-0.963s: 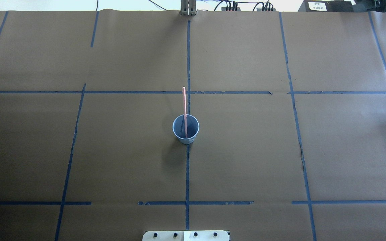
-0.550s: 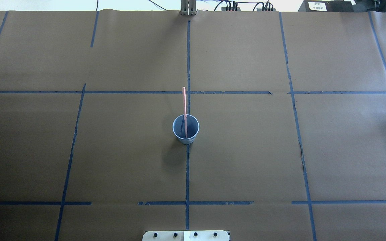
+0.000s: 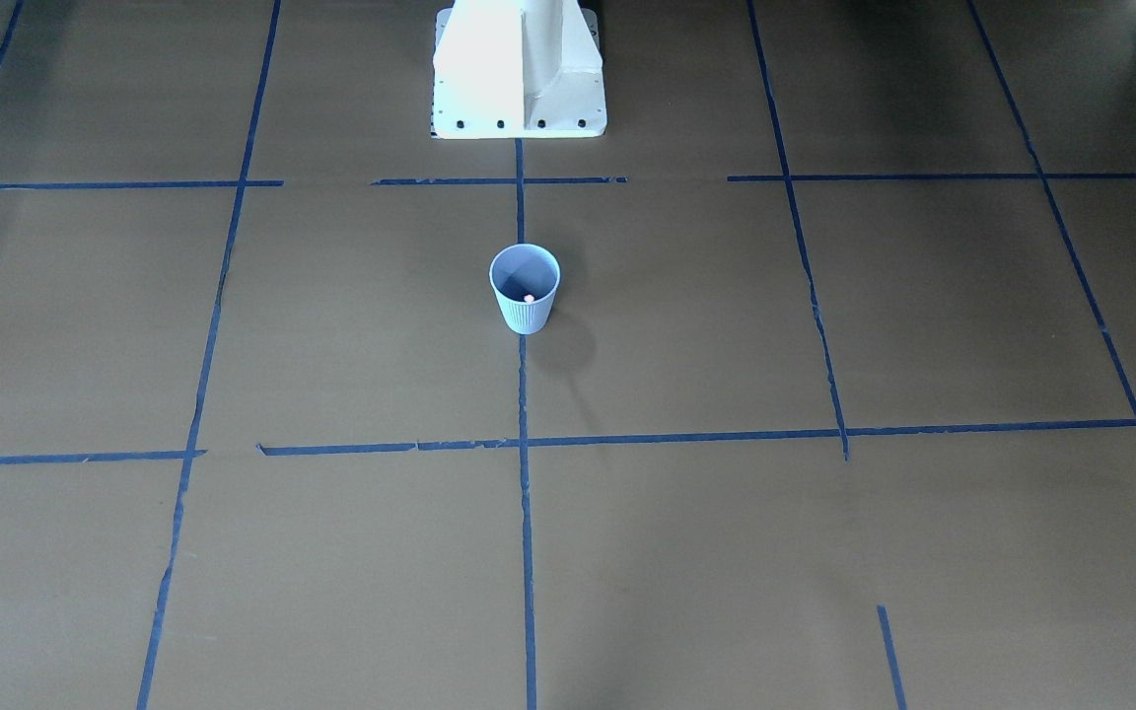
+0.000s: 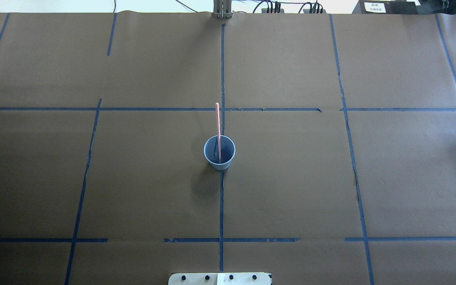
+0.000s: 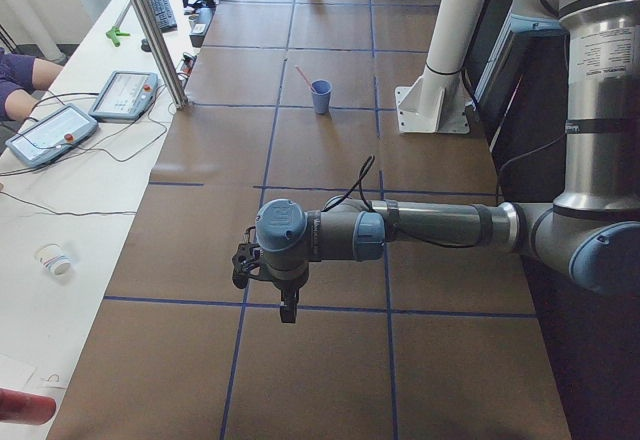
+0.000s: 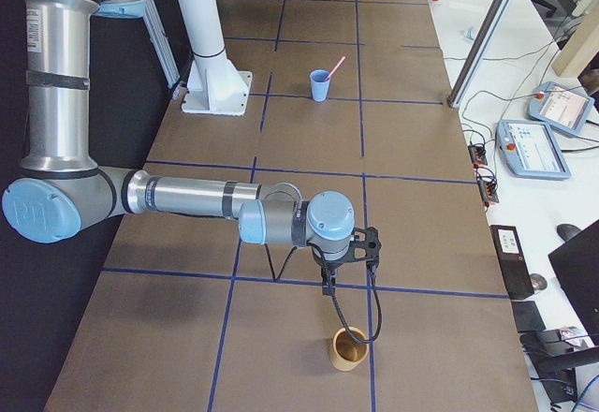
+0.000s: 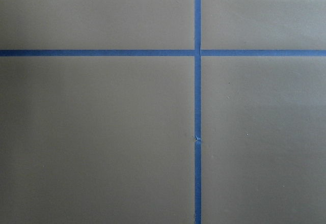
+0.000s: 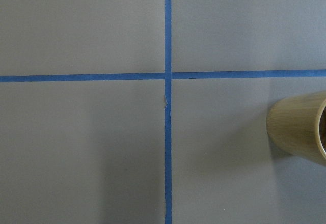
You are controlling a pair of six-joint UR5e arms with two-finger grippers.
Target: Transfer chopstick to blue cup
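The blue cup (image 4: 219, 155) stands upright mid-table, right on the ctr tape line (image 4: 221, 206), about halfway btwn the two cross lines. The pink chopstick (image 4: 217, 122) is in it: bottom end down inside the cup, shaft crossing the far rim and tilting away from the robot, w/ most of its length sticking out above the rim. From the operators' side you only catch its pink tip end-on inside the cup mouth. Nothing is touching cup or stick.

Both arms are parked well apart from the cup, one at each end of the table (image 4: 93, 178). The left arm lies stretched out low and roughly level over the brown paper, left gripper (image 5: 287, 310) pointing straight down above a tape crossing. Only the side cam shows it, and its own wrist cam gives just paper and tape, so I can't tell if the pincer is released or clenched. Nothing visible hanging from it.

Same for the right arm at the other end: stretched out level, right gripper (image 6: 328, 286) pointing down over another crossing. Again side view only, so can't tell its state either. A tan cup (image 6: 349, 349) stands upright on the paper near it, not touching, and shows at the edge of the right wrist cam.

The white robot base (image 3: 519, 69) sits at the table edge in line w/ the ctr tape. Two teach pendants (image 5: 125, 95) lie on the side bench.
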